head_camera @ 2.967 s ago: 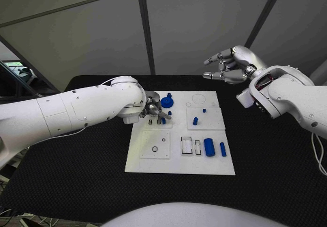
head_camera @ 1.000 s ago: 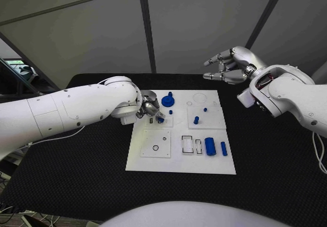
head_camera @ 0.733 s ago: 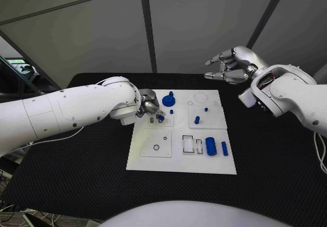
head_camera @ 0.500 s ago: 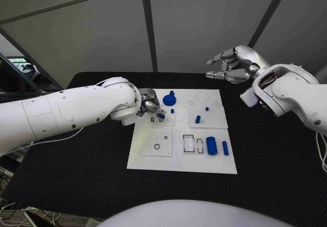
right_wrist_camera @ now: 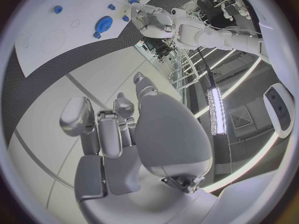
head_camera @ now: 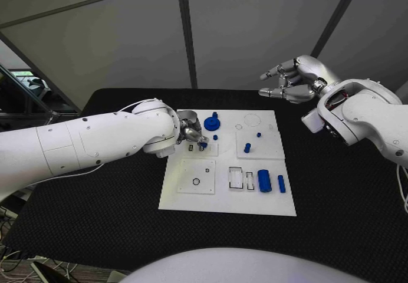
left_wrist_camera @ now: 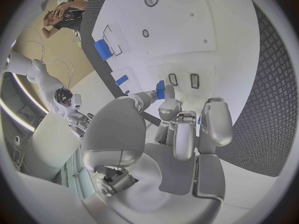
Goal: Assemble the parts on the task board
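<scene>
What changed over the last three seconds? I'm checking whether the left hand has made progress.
Little changed: the left hand still pinches a small blue part above the task board, near the two small slots. The right hand still hovers raised, holding nothing. The other parts lie unmoved.

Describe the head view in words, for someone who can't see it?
The robot's left hand pinches a small blue part over two slots at the far-left of the white task board. More blue parts, among them a round knob and a cylinder, lie across the board, while the right hand hangs empty above the table's far edge.
</scene>
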Robot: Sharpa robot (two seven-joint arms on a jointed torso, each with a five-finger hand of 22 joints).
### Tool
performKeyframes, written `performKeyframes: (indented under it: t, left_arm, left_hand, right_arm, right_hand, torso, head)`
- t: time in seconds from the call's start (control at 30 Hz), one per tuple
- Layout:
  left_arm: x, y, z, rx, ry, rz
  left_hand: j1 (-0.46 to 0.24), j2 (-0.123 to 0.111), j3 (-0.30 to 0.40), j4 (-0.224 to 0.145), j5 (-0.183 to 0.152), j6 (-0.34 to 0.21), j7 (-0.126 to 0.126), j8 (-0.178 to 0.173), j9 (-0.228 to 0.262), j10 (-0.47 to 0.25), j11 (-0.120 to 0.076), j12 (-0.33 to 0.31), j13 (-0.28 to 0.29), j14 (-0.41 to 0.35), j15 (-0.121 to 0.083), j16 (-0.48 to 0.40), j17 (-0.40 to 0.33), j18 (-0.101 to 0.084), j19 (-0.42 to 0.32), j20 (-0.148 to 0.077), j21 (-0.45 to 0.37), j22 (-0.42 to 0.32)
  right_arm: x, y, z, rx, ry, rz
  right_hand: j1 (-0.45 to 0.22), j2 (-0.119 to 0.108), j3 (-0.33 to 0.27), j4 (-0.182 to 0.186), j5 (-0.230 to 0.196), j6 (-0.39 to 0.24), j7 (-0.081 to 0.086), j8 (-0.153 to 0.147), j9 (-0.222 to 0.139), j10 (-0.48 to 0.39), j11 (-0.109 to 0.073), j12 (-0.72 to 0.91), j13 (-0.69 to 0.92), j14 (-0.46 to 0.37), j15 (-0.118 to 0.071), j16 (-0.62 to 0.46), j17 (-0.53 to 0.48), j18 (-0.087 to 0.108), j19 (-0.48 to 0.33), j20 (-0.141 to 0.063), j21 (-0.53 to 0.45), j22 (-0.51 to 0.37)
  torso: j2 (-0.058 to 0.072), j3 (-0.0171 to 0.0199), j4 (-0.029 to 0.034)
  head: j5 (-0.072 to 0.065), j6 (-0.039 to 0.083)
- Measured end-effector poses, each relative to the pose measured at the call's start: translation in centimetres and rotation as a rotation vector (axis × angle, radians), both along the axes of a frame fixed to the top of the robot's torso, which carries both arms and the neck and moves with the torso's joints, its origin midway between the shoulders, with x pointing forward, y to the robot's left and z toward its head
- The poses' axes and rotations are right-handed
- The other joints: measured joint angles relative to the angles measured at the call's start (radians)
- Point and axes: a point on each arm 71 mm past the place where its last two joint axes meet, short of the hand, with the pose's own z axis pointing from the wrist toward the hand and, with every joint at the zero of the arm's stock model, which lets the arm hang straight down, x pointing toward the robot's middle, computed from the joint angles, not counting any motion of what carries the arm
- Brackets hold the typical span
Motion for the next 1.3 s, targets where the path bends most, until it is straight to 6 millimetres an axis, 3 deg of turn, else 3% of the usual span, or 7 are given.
performKeyframes:
  t: [0.7,1.3]
  left_arm:
    - [-0.19,-0.14,-0.56,0.08,-0.021,-0.045]
    - [-0.16,0.12,-0.62,0.113,-0.02,-0.064]
  left_hand:
    - [-0.013,-0.005,0.018,-0.012,-0.002,0.0,0.0,0.0,0.004,0.0,0.001,0.0,-0.001,0.0,0.0,0.0,0.0,0.0,0.0,0.0,0.0,0.0]
    - [-0.018,-0.01,0.028,-0.022,0.004,0.0,0.0,0.003,0.003,0.002,-0.002,0.0,-0.002,0.0,0.0,0.0,0.0,0.0,0.0,0.0,0.0,0.0]
  right_arm:
    - [0.03,0.25,-0.03,0.0,0.002,0.005]
    - [0.04,0.31,-0.09,-0.003,0.006,0.011]
  right_hand:
    - [0.0,0.0,0.0,0.0,0.0,0.0,0.0,0.0,0.0,0.0,0.0,-0.005,-0.002,0.0,0.0,0.0,0.0,0.0,-0.003,-0.003,0.0,0.0]
    - [0.0,0.0,0.0,0.0,0.005,0.0,0.0,0.0,0.0,0.0,0.0,-0.005,-0.005,0.0,0.0,0.0,0.0,0.0,-0.002,-0.002,-0.004,-0.003]
  torso:
    - [0.0,-0.0006,-0.0005]
    - [0.0,-0.0002,-0.0002]
  head:
    - [-0.001,-0.003]
    - [0.005,-0.011]
